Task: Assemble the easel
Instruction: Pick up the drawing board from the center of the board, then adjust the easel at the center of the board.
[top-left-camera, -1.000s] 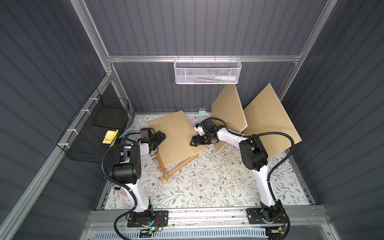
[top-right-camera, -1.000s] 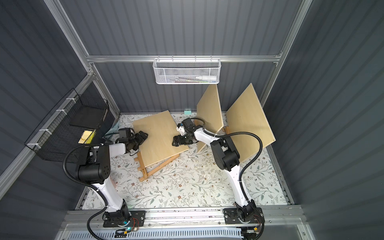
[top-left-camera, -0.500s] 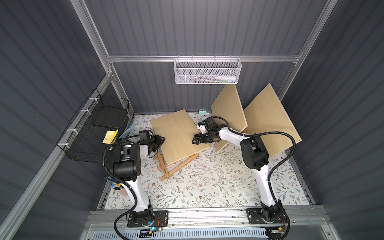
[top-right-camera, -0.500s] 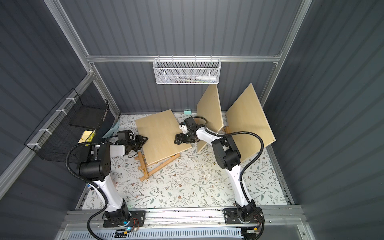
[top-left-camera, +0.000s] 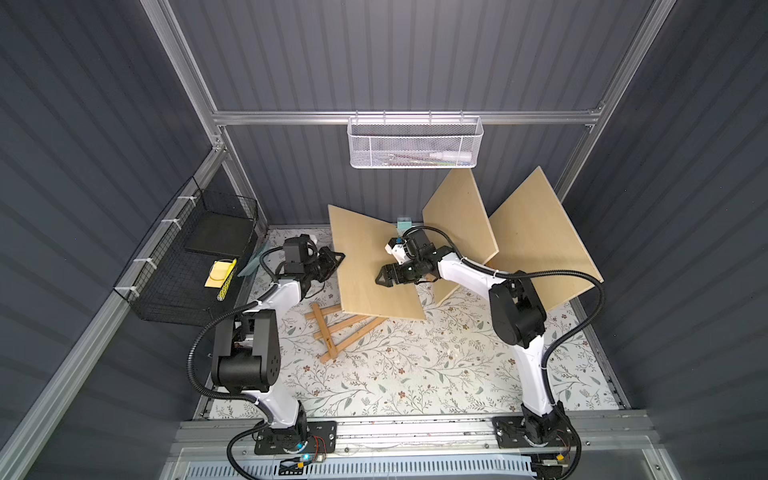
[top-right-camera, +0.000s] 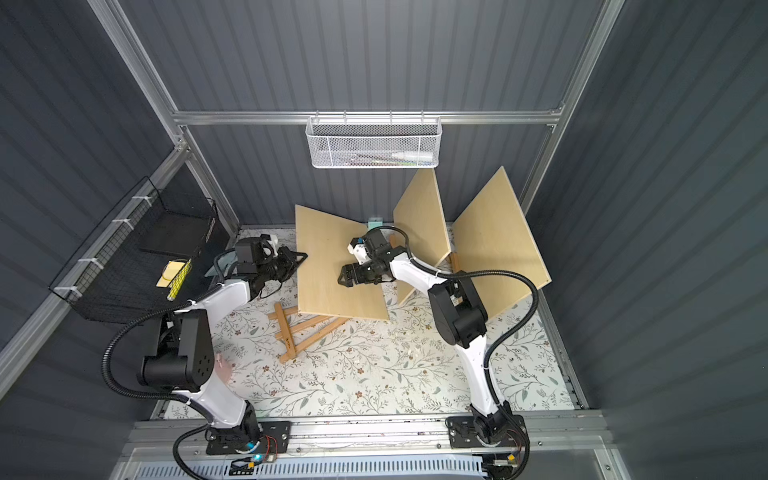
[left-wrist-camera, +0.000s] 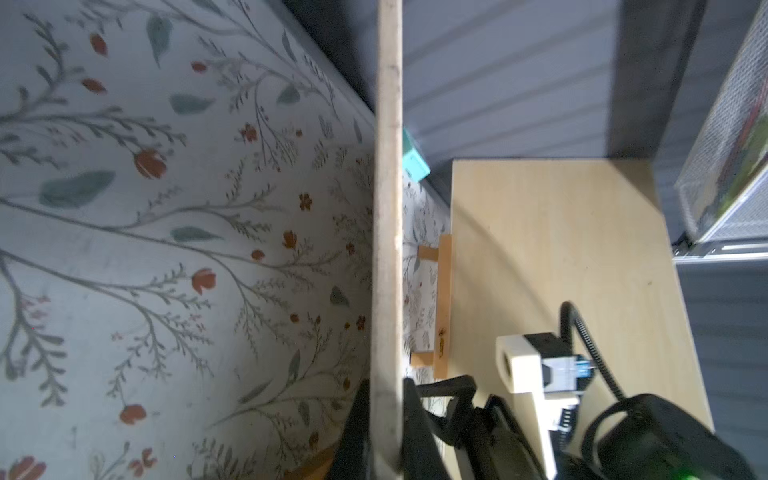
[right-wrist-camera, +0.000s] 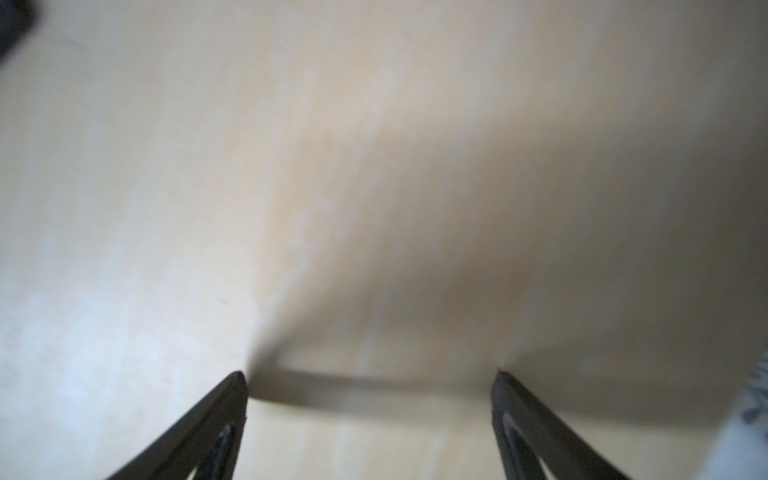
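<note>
The left gripper (top-left-camera: 338, 258) (top-right-camera: 301, 257) is clenched on the near-left edge of a pale rectangular plywood board (top-left-camera: 365, 245) (top-right-camera: 328, 241). In the left wrist view its black fingers (left-wrist-camera: 357, 424) sit on either side of the board's thin edge (left-wrist-camera: 388, 208). The board is tilted and raised over the floral-print mat (top-left-camera: 415, 365). Its lower corner overhangs a wooden slatted easel frame (top-left-camera: 332, 332) (top-right-camera: 291, 332), which lies flat on the mat and is partly hidden beneath it. The right gripper (top-left-camera: 379, 279) (top-right-camera: 341, 277) points at the board's upper face with its jaws spread wide and holding nothing. In the right wrist view (right-wrist-camera: 370, 374) both tips are close to the blurred wood, but I cannot tell whether they touch it. Two more plywood boards (top-left-camera: 459, 220) (top-left-camera: 540, 241) stand tilted at the back right. A white mesh basket (top-left-camera: 415, 141) hangs on the rear rail, and a black wire basket (top-left-camera: 199, 257) hangs on the left wall.
</note>
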